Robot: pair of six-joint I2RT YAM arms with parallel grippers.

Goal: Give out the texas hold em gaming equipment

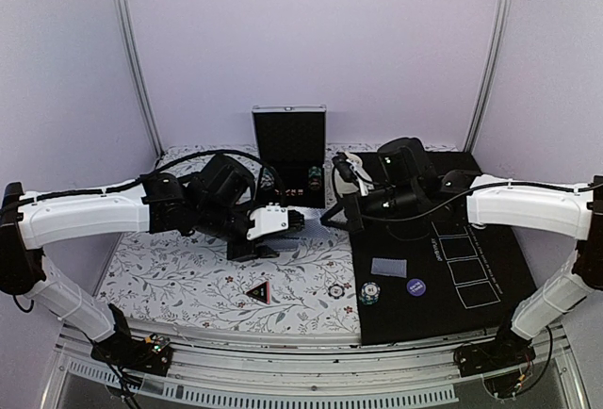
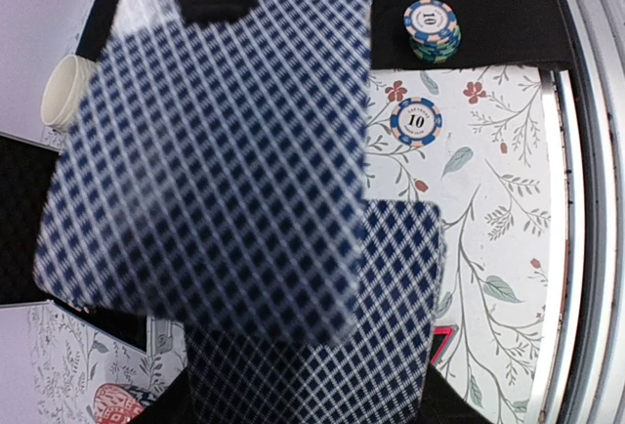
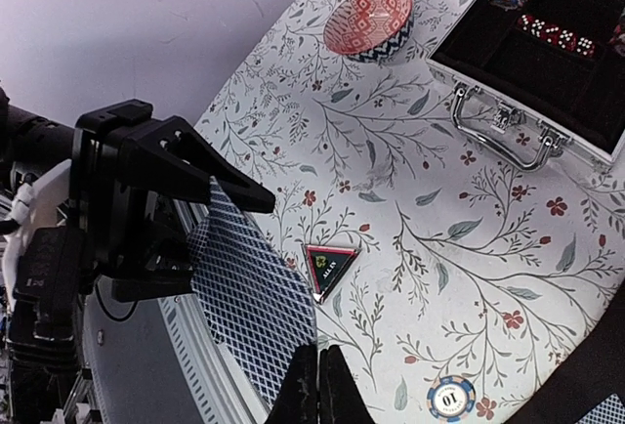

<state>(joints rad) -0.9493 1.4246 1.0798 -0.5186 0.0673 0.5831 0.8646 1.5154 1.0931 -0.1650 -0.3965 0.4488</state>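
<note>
Blue-backed cards (image 2: 400, 287) sit gripped in the left pincer (image 3: 215, 243). The right pincer (image 3: 317, 390), closed, pinches one tilted card (image 2: 215, 150) above the floral surface (image 3: 439, 209).

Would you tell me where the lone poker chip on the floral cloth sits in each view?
Top external: chip low centre, left of the mat.
Left wrist: chip upper right, below the stack.
Right wrist: chip at bottom edge, right of centre.
Shared landmark: floral cloth beneath it.
</note>
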